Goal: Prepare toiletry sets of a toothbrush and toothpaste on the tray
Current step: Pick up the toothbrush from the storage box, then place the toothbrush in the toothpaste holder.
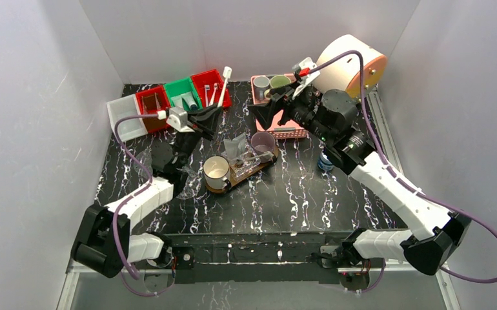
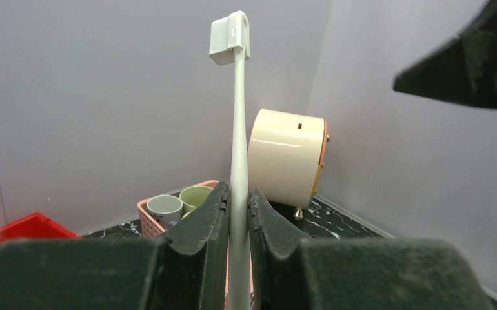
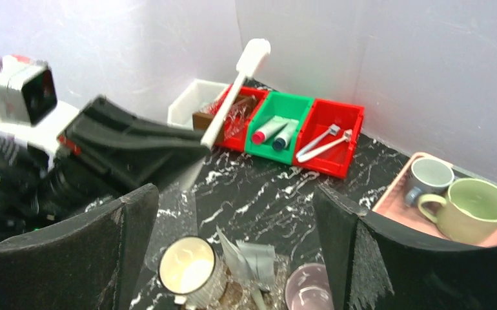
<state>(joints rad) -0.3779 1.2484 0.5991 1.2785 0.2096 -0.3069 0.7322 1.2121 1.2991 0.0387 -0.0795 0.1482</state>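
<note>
My left gripper point(image 1: 208, 118) point(image 2: 239, 200) is shut on the handle of a slender white toothbrush point(image 1: 224, 82) point(image 2: 238, 129) point(image 3: 236, 90). It holds the brush upright in the air above the table, head up. The dark-brown tray point(image 1: 251, 170) lies mid-table and carries a cream mug point(image 1: 217, 170) point(image 3: 188, 271), a purple mug point(image 1: 263, 141) point(image 3: 307, 287) and crumpled clear bags point(image 1: 236, 148) point(image 3: 255, 258). Above the tray's far side my right gripper point(image 1: 268, 111) point(image 3: 233, 194) hangs open with nothing between its fingers. Toothpaste tubes point(image 3: 275, 130) lie in the green bin point(image 1: 182, 92).
At the back left stand a white bin point(image 1: 122, 119) and two red bins point(image 1: 152, 102) point(image 1: 210, 87), one holding more toothbrushes point(image 3: 326, 141). The pink basket point(image 1: 291, 132) point(image 2: 146, 216) holds a grey mug point(image 1: 261, 84) and a green mug point(image 1: 279, 82). A large cream cylinder point(image 1: 352, 64) sits back right.
</note>
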